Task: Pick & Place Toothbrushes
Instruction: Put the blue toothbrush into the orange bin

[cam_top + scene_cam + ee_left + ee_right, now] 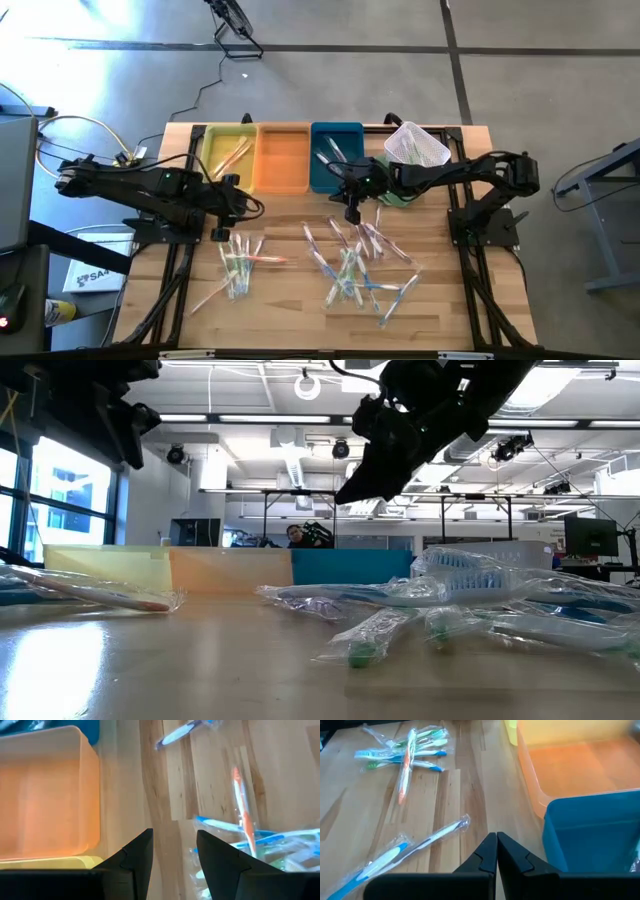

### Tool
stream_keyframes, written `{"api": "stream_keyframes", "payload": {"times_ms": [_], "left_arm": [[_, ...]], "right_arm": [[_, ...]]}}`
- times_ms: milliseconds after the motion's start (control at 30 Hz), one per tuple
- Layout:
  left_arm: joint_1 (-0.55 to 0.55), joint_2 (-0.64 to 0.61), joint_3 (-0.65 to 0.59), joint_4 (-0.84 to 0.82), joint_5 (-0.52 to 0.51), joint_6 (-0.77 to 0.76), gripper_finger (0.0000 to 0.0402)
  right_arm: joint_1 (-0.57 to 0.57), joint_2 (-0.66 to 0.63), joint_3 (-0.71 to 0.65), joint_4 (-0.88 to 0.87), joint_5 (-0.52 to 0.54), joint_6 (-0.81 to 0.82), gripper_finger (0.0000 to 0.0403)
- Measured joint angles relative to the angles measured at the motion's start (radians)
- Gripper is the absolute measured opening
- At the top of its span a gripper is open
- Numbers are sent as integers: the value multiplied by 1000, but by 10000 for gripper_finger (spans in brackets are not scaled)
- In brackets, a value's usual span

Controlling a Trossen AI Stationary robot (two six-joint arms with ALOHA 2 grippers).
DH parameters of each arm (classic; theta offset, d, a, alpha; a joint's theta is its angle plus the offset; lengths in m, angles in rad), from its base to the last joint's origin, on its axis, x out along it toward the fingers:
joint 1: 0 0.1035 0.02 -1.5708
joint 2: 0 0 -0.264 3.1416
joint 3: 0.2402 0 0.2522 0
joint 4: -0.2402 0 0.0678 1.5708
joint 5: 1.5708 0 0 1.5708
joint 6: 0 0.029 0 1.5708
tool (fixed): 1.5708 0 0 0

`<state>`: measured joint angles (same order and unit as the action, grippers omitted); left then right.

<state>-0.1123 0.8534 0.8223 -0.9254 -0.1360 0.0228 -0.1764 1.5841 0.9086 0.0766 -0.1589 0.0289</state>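
The left gripper [219, 234] hangs over bare wood just in front of the yellow tray [228, 155], its fingers [137, 855] parted with nothing between them. Below and beside it lies the left pile of toothbrushes [240, 262], with an orange-handled one [242, 810] lying across the blue and green ones.

The right gripper [352, 215] hovers just in front of the blue tray [336, 158], fingers pressed together and holding nothing. A purple-and-white toothbrush [402, 855] lies against a blue-and-white one on the wood near it, and the bigger right pile [358, 262] spreads out toward the table's front edge [320, 347].

The three trays stand side by side along the back edge, the orange tray [283, 160] in the middle, its floor bare. The yellow tray holds at least one toothbrush, and the blue tray seems to hold a couple, though they are hard to make out from above. A white basket [418, 148] sits at the right end of the row.

A strip of bare wood runs between the trays and the piles, and another gap separates the two piles. The front left and front right corners of the table are open.
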Motion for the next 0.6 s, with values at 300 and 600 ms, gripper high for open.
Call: {"api": "stream_keyframes", "payload": {"times_ms": [300,600], "left_arm": [[0,3,0,45,-100,73,147],[26,-1,0,298,-110,486,147]], "right_arm": [[2,0,0,-12,4,33,4],[85,0,0,-6,152,72,3]]}}
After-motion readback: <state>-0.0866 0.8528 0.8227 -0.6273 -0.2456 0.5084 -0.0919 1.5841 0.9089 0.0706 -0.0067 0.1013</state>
